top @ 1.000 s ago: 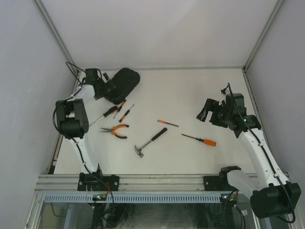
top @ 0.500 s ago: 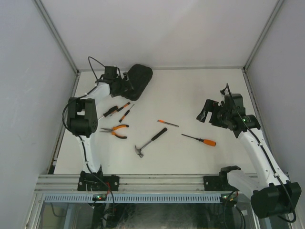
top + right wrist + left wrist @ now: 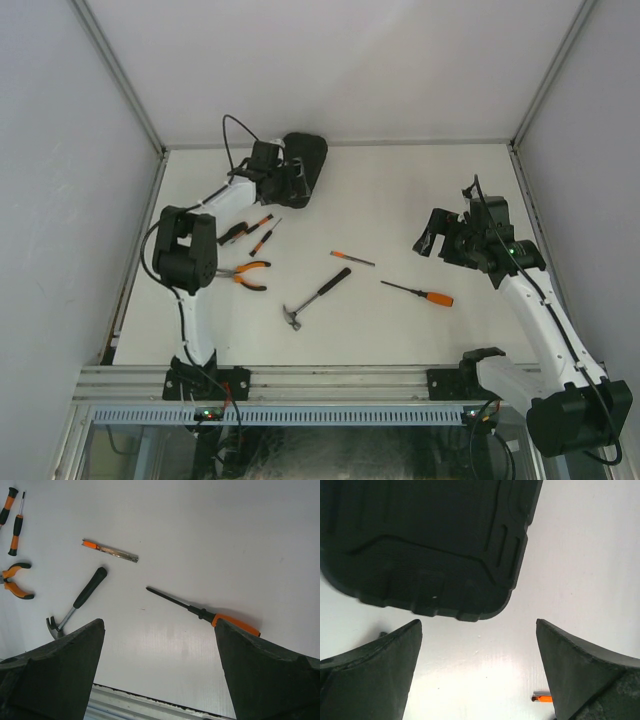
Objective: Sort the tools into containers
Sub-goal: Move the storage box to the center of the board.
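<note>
hammer lying diagonal, head near-left, handle pointing far-right

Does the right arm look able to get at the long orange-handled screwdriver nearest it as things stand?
Probably yes: the open right claw hangs near the long orange-handled screwdriver, which lies alone, nothing between them.

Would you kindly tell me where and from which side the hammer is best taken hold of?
I would take the hammer by the middle of its black handle, coming straight down from above and closing across its width. It lies flat and diagonal on the table with nothing touching the handle's sides, whereas the steel head is lumpy and probably gives poorer purchase.
</note>
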